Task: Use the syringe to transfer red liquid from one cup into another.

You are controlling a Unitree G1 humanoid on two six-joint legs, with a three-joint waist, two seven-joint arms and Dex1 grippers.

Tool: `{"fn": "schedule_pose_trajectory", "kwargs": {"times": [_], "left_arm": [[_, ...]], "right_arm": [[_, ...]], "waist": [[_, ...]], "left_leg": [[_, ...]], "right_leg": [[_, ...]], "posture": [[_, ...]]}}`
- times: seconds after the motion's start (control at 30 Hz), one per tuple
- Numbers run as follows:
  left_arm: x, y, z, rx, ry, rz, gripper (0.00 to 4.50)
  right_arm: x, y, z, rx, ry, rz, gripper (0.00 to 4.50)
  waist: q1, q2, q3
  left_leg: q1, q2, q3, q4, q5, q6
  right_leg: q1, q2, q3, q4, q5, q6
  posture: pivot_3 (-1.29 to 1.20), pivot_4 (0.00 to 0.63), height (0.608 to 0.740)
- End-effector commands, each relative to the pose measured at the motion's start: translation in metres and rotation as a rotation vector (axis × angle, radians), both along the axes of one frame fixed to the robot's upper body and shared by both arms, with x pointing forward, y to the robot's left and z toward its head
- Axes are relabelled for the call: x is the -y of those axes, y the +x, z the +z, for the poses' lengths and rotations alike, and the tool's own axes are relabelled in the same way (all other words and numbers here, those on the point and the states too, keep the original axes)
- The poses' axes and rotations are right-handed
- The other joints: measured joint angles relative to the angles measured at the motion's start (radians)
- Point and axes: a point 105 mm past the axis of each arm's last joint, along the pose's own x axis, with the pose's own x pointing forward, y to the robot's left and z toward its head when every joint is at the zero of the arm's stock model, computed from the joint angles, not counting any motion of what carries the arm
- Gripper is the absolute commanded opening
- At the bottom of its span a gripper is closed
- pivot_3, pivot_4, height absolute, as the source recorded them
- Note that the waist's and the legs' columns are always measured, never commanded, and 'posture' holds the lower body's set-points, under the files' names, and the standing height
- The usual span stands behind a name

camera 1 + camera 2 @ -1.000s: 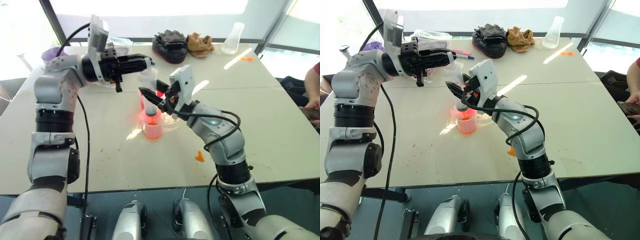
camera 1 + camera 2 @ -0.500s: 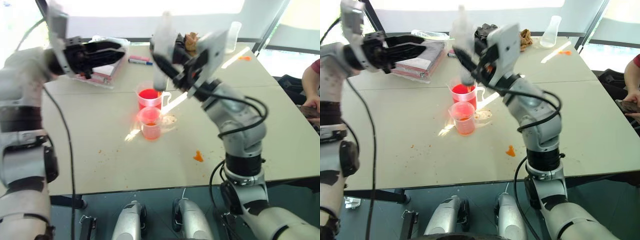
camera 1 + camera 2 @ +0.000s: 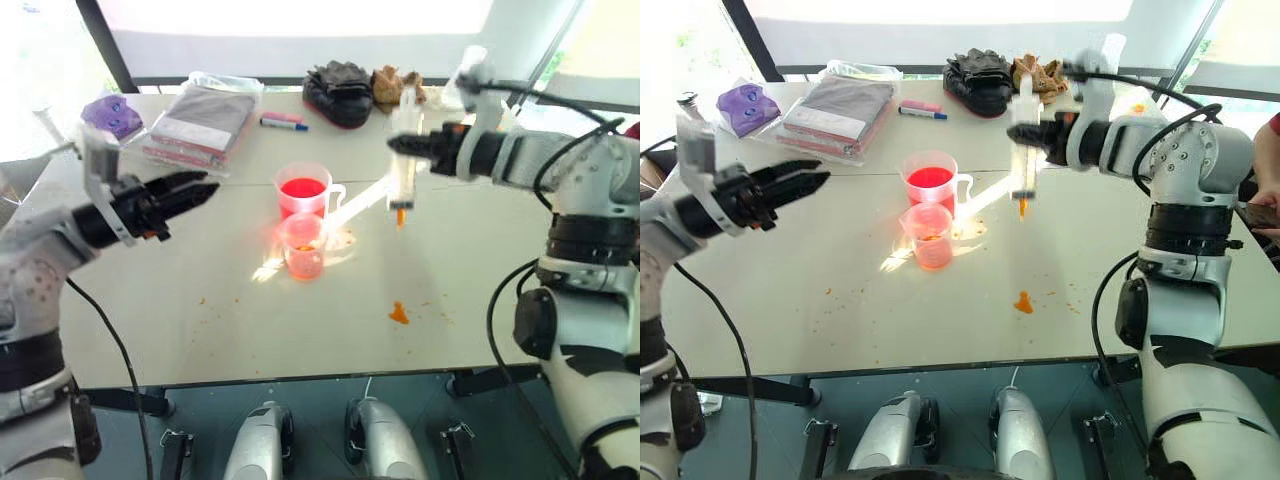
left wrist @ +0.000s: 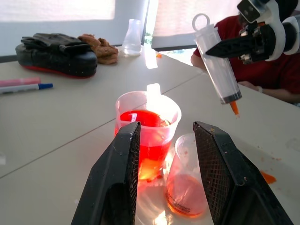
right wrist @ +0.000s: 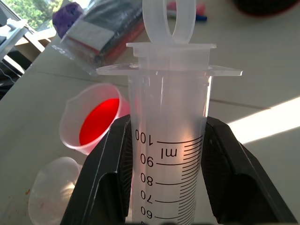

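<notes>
My right gripper is shut on the barrel of the syringe. It holds the syringe upright in the air to the right of the cups, orange nozzle down and plunger pushed in. The handled measuring cup stands on the table with red liquid in it. In front of it, close beside it, the smaller plain cup holds a little red liquid. My left gripper hovers open and empty to the left of both cups, pointing at them; its fingers frame them in the left wrist view.
Along the far edge lie black gloves, brown gloves, a conical flask, a blue-capped marker and a flat packet. Orange spill spots mark the table. A person in red sits at the right.
My right gripper lifted the syringe out of the cups and swung it to the right. My left gripper let go near the syringe's top, opened, and drew back left and lower.
</notes>
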Motion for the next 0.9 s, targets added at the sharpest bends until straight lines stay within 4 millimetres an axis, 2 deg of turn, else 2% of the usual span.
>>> {"fn": "schedule_pose_trajectory", "kwargs": {"times": [0.03, 0.13, 0.27, 0.37, 0.43, 0.5, 0.53, 0.63, 0.8, 0.83, 0.9], "left_arm": [[-0.002, -0.01, -0.002, 0.036, 0.008, 0.065, 1.9], [0.004, -0.011, -0.016, 0.018, -0.003, 0.087, 1.9], [0.008, -0.015, -0.021, 0.012, -0.017, 0.11, 1.9], [0.008, -0.019, -0.026, -0.009, -0.007, 0.103, 1.9], [0.01, -0.025, -0.027, -0.023, -0.002, 0.068, 1.9], [0.012, -0.032, -0.027, -0.047, 0.003, 0.003, 1.92], [0.012, -0.035, -0.027, -0.06, 0.009, -0.02, 1.92], [0.012, -0.04, -0.027, -0.086, 0.025, -0.071, 1.92], [0.009, -0.04, -0.025, -0.093, 0.056, -0.107, 1.92], [0.009, -0.038, -0.025, -0.092, 0.067, -0.108, 1.92], [0.008, -0.039, -0.024, -0.089, 0.097, -0.131, 1.92]], "right_arm": [[0.001, 0.006, -0.018, -0.121, -0.019, 0.012, 1.51], [-0.001, 0.012, -0.045, -0.209, -0.048, 0.009, 1.51], [0.001, 0.017, -0.074, -0.261, -0.122, 0.005, 1.51], [0.006, 0.018, -0.088, -0.292, -0.163, -0.011, 1.51], [0.007, 0.018, -0.09, -0.301, -0.174, -0.002, 1.51], [0.006, 0.018, -0.09, -0.306, -0.182, 0.005, 2.51], [0.007, 0.018, -0.091, -0.309, -0.186, 0.007, 2.86], [0.008, 0.017, -0.094, -0.321, -0.201, 0.009, 4.42], [0.012, 0.017, -0.093, -0.318, -0.21, -0.006, 4.47], [0.016, 0.019, -0.087, -0.301, -0.202, -0.021, 4.47], [0.027, 0.022, -0.058, -0.222, -0.149, -0.04, 4.47]], "waist": [[-0.003, 0.0, 0.0], [0.001, 0.0, 0.0], [0.008, 0.0, 0.0], [0.007, 0.0, 0.0], [0.007, 0.0, 0.0], [0.009, 0.0, 0.0], [0.01, 0.0, 0.0], [0.006, 0.0, 0.0], [0.007, 0.0, 0.0], [0.008, 0.0, 0.0], [0.01, 0.0, 0.0]], "left_leg": [[0.0, 0.0, 0.001, 0.0, 0.0, 0.0], [0.001, 0.0, 0.001, -0.001, 0.0, 0.0], [0.0, 0.0, 0.001, 0.001, 0.0, 0.0], [0.0, 0.0, 0.001, 0.001, 0.0, 0.0], [0.0, -0.001, 0.001, 0.001, 0.0, 0.0], [0.0, 0.0, 0.0, 0.001, 0.0, 0.0], [0.0, 0.0, 0.0, 0.001, 0.0, 0.0], [0.0, 0.0, 0.001, 0.001, -0.001, 0.0], [0.0, 0.0, 0.0, 0.001, -0.001, 0.0], [0.0, 0.0, 0.0, 0.001, -0.001, 0.0], [0.0, 0.0, 0.0, 0.001, -0.001, 0.0]], "right_leg": [[0.0, 0.001, 0.0, 0.0, 0.0, 0.0], [0.0, 0.001, 0.001, 0.0, 0.0, 0.0], [0.0, 0.0, 0.001, 0.0, 0.0, 0.0], [0.001, 0.0, 0.001, -0.001, 0.0, 0.0], [0.001, 0.0, 0.001, -0.001, 0.0, 0.0], [0.001, 0.0, 0.001, -0.001, 0.0, 0.0], [0.001, 0.0, 0.0, -0.001, 0.0, 0.0], [0.001, 0.0, 0.001, -0.002, 0.0, 0.0], [0.001, 0.0, 0.0, -0.002, 0.0, 0.0], [0.001, 0.0, 0.0, -0.002, 0.0, 0.0], [0.001, 0.0, 0.0, -0.002, 0.0, 0.0]], "posture": [[0.0, 0.15, 0.74], [0.0, 0.15, 0.74], [0.0, 0.15, 0.74], [0.0, 0.15, 0.74], [0.0, 0.15, 0.74], [0.0, 0.15, 0.74], [0.0, 0.15, 0.74], [0.0, 0.15, 0.74], [0.0, 0.15, 0.74], [0.0, 0.15, 0.74], [0.0, 0.15, 0.74]]}}
